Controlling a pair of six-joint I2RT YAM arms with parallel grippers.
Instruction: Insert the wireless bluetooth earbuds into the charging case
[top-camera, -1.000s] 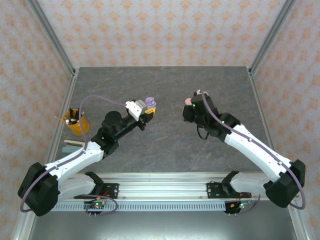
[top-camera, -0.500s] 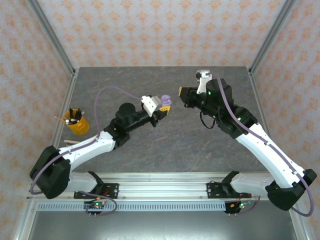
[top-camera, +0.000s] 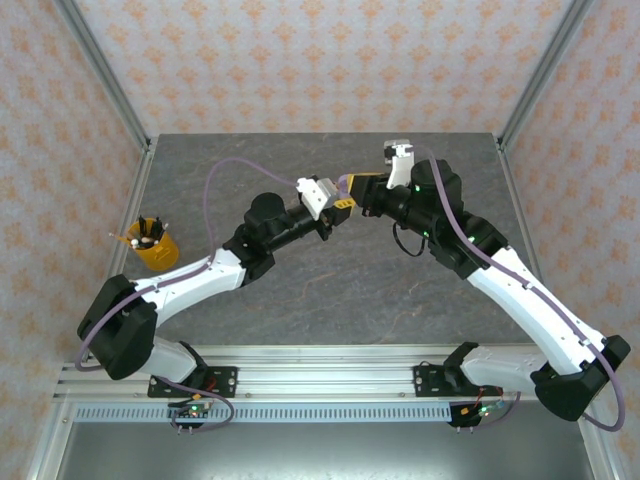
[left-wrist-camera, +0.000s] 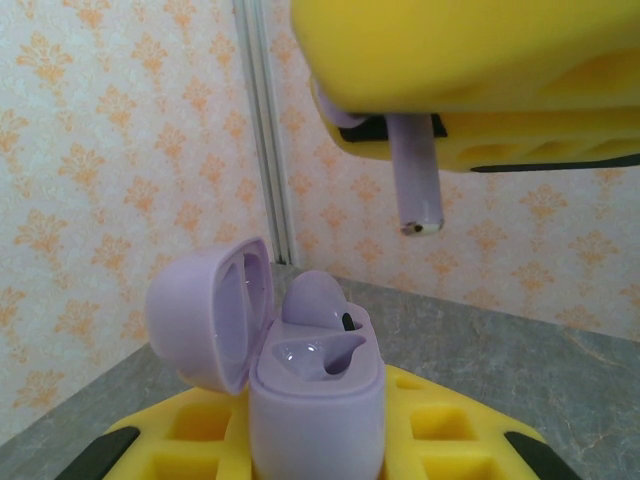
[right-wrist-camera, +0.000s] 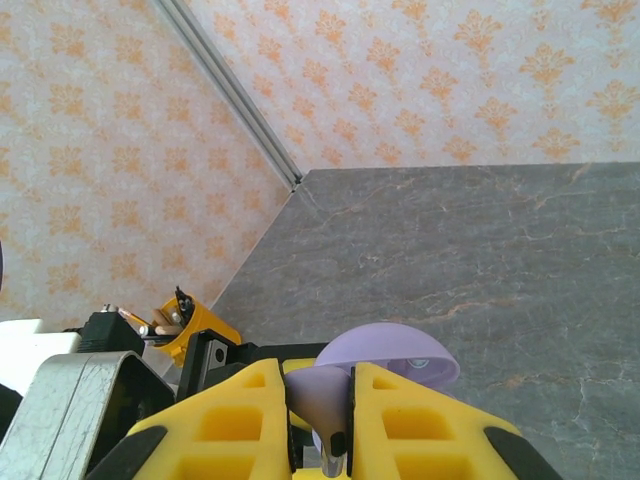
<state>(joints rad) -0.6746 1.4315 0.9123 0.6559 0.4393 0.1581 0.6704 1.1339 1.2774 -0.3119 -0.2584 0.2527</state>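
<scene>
My left gripper (left-wrist-camera: 320, 445) is shut on a lilac charging case (left-wrist-camera: 318, 400) held upright, its lid (left-wrist-camera: 205, 315) swung open to the left. One lilac earbud (left-wrist-camera: 315, 300) sits in the far socket, and the near socket (left-wrist-camera: 305, 357) is hollow. Just above the case, my right gripper (right-wrist-camera: 322, 425) is shut on another lilac earbud (right-wrist-camera: 325, 400), whose stem (left-wrist-camera: 415, 180) points down a short way above and right of the case. In the top view the left gripper (top-camera: 338, 203) and right gripper (top-camera: 362, 190) meet above the table's far middle.
An orange cup of pens (top-camera: 152, 243) stands at the left edge of the grey stone table (top-camera: 300, 290). Patterned walls and metal corner posts (left-wrist-camera: 265, 130) close in the back and sides.
Both arms have swung inward and away from their bases. The left gripper carried the open case to the right, the right gripper brought the earbud left, and the two now nearly touch.
</scene>
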